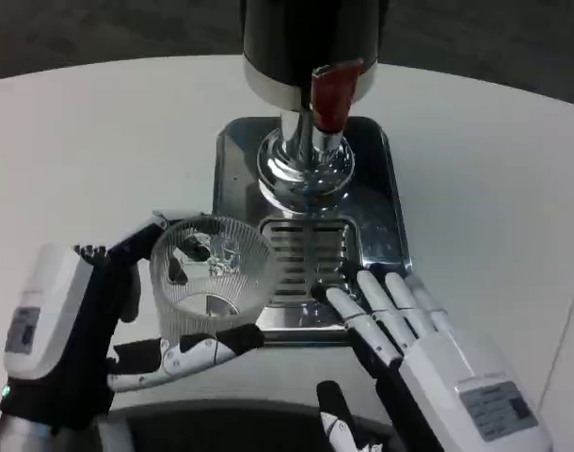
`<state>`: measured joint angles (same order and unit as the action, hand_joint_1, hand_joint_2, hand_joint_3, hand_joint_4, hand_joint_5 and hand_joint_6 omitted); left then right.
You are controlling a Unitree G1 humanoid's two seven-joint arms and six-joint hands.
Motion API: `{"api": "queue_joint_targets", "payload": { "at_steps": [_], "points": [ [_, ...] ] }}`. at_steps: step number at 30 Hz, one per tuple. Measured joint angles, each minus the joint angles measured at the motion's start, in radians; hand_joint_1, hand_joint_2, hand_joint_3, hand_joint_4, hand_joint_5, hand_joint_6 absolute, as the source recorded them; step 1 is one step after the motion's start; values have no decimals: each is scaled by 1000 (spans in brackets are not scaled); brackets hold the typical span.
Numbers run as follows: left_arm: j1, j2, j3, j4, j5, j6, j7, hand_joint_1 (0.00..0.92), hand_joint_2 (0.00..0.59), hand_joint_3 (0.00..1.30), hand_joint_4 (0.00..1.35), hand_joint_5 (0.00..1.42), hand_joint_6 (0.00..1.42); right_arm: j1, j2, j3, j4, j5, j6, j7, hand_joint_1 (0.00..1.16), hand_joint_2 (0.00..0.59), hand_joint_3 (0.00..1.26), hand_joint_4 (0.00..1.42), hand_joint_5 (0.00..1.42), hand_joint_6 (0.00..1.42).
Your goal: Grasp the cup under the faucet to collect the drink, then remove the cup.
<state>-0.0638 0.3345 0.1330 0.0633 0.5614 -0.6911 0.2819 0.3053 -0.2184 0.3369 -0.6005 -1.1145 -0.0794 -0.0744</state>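
Here, clear ribbed cup (212, 275), upright, open-topped.

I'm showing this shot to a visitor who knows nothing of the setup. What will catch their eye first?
Probably the drink dispenser at top centre, with its red tap handle above a shiny steel drip tray. Next, the ribbed clear cup gripped by the left hand at the tray's near left edge, while the right hand hovers with its fingers over the tray's near right corner.
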Motion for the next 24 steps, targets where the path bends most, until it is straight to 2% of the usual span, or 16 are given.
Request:
{"api": "queue_joint_targets", "payload": {
  "at_steps": [4, 11, 16, 24],
  "points": [
    [-82, 12, -11, 91, 9, 3, 34, 539, 167, 952, 1079, 1223, 1286, 9, 12, 0, -4, -2, 6, 0, 380, 550, 124, 1, 0, 45],
    [-256, 26, -62, 298, 54, 3, 125, 539, 167, 952, 1079, 1223, 1286, 46, 21, -2, -32, -19, 11, 0, 334, 548, 124, 2, 0, 49],
    [-365, 33, -136, 454, 118, 4, 205, 539, 167, 952, 1079, 1223, 1286, 58, 29, -9, -38, -23, 19, 0, 328, 548, 124, 8, 1, 50],
    [-505, 30, -264, 702, 200, 1, 399, 539, 167, 952, 1079, 1223, 1286, 77, 38, -14, -55, -36, 19, -1, 317, 547, 133, 11, 14, 62]
  ]
}}
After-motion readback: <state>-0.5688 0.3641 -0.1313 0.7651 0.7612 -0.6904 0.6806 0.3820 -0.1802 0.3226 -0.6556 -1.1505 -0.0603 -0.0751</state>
